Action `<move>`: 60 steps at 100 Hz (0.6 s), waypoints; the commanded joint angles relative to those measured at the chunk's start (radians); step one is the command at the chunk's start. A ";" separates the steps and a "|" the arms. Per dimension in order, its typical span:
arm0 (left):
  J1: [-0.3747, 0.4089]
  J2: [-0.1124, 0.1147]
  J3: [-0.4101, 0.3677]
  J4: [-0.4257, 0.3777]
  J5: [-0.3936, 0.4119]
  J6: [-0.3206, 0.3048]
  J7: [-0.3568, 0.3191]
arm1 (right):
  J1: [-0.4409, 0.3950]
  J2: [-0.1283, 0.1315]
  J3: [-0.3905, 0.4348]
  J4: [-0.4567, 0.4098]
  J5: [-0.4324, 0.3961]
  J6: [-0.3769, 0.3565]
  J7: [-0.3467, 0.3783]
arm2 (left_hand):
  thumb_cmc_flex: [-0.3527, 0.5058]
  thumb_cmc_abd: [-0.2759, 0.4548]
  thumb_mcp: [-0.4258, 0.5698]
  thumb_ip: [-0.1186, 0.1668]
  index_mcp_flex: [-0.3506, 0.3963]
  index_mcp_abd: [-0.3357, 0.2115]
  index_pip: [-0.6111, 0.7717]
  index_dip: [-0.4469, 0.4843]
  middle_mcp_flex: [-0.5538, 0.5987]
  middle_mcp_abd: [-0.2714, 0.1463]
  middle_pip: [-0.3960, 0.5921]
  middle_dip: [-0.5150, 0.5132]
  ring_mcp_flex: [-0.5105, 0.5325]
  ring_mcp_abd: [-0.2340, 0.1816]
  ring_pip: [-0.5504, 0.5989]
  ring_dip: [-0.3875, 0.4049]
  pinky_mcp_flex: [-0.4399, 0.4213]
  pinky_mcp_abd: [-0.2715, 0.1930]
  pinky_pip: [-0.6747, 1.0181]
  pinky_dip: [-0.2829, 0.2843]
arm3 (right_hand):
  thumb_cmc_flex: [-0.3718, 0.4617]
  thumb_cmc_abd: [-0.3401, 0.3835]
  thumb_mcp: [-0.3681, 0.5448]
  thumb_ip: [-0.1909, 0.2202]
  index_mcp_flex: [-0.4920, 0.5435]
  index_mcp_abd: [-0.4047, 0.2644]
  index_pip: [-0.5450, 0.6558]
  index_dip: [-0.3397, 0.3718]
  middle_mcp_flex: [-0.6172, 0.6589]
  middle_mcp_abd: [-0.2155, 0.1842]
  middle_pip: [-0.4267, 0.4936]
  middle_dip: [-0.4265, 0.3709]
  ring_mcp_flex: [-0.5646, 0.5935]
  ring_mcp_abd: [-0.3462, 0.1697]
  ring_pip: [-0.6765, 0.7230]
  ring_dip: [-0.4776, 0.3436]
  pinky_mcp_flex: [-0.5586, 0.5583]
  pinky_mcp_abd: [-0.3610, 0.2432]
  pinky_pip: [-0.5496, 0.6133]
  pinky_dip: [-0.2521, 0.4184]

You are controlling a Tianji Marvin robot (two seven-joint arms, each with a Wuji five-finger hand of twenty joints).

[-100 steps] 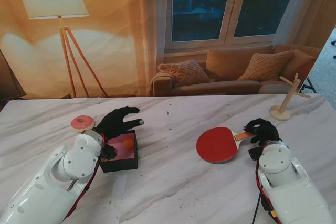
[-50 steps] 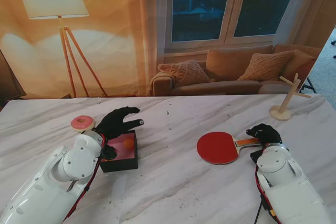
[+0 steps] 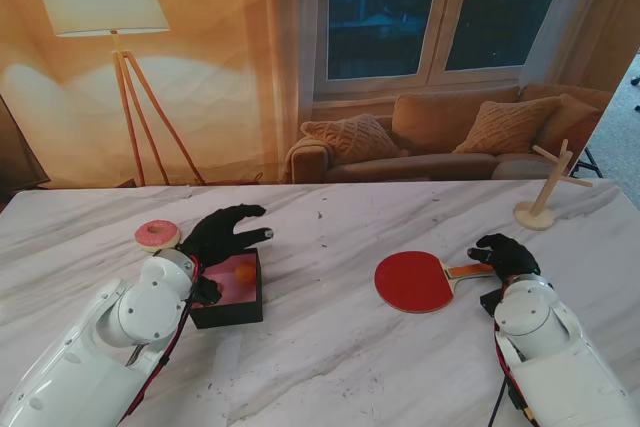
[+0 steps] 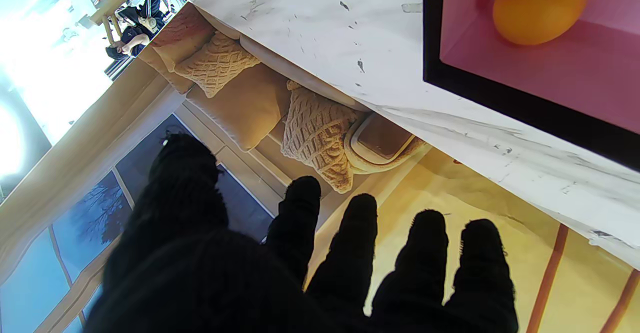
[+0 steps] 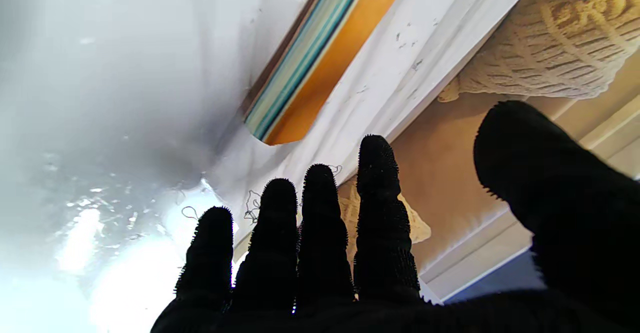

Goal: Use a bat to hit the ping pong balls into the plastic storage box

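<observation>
Now your right hand hangs spread by the bat handle, gripping nothing. Your left hand hovers splayed and empty over the storage box holding one orange ball.

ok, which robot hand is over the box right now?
The left robot hand. Its open, spread fingers hang above the black box holding the orange ball. The right robot hand is over by the bat handle, holding nothing.

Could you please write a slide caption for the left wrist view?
Open left hand hovering beside the box, an orange ball resting inside.
</observation>
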 commanded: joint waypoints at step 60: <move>-0.039 -0.005 0.045 0.064 -0.146 -0.071 -0.056 | -0.115 0.042 -0.023 -0.281 0.008 -0.168 0.158 | 0.038 -0.009 -0.002 0.031 -0.172 -0.011 -0.087 -0.042 -0.110 -0.086 -0.049 -0.032 -0.017 -0.077 -0.041 -0.043 0.046 -0.070 -0.031 -0.052 | -0.019 -0.005 -0.035 0.038 -0.211 -0.041 -0.137 -0.093 -0.059 -0.050 -0.067 -0.074 0.007 -0.018 -0.034 -0.038 0.057 -0.035 -0.077 0.094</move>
